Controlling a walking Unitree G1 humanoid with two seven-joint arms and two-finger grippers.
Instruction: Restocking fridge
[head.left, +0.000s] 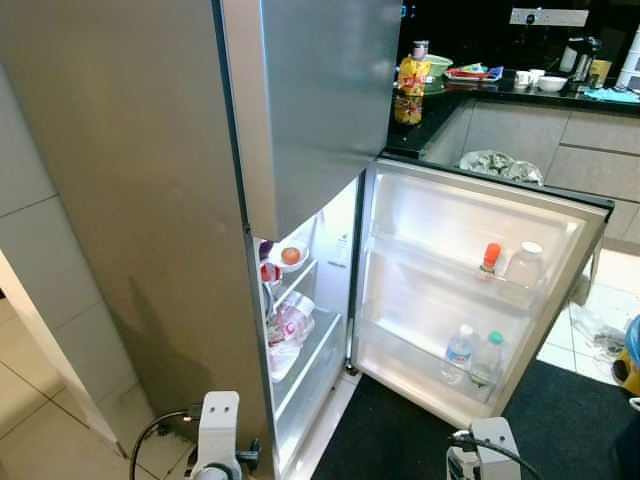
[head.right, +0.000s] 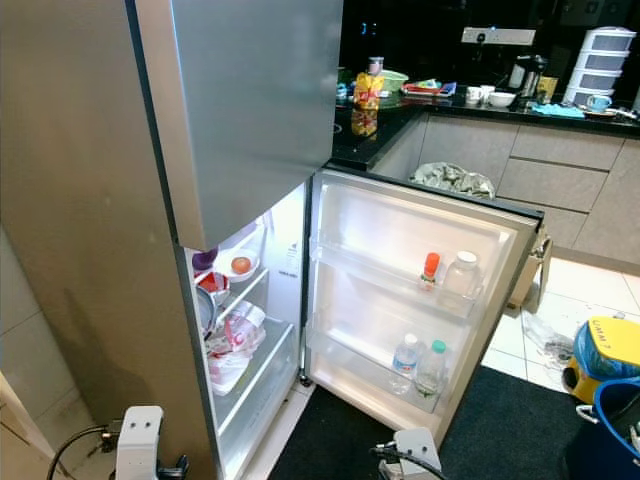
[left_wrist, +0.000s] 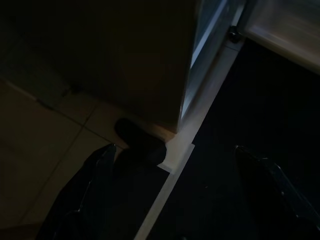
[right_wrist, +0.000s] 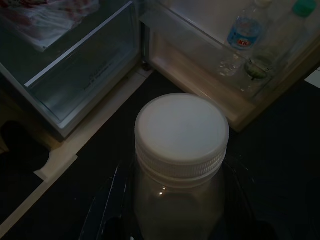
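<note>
The grey fridge (head.left: 150, 200) stands with its lower door (head.left: 470, 230) swung wide open. The door's upper shelf holds an orange-capped bottle (head.left: 490, 259) and a white-lidded jar (head.left: 526, 266); two water bottles (head.left: 459, 352) stand on its lower shelf. Inside are a round orange fruit (head.left: 290, 256) and a plastic bag of food (head.left: 291, 324). My right gripper (right_wrist: 177, 210) hangs low before the open fridge, shut on a clear jar with a white screw lid (right_wrist: 181, 135). My left gripper (left_wrist: 175, 148) is open with nothing in it, above the floor by the fridge's corner.
A black mat (head.left: 400, 440) lies in front of the fridge, with pale tiles (head.left: 40, 410) to the left. A crumpled bag (head.left: 500, 163) lies beyond the top edge of the door. Behind it runs a dark counter (head.left: 500, 92) with dishes. A blue and yellow bucket (head.right: 608, 365) stands at the right.
</note>
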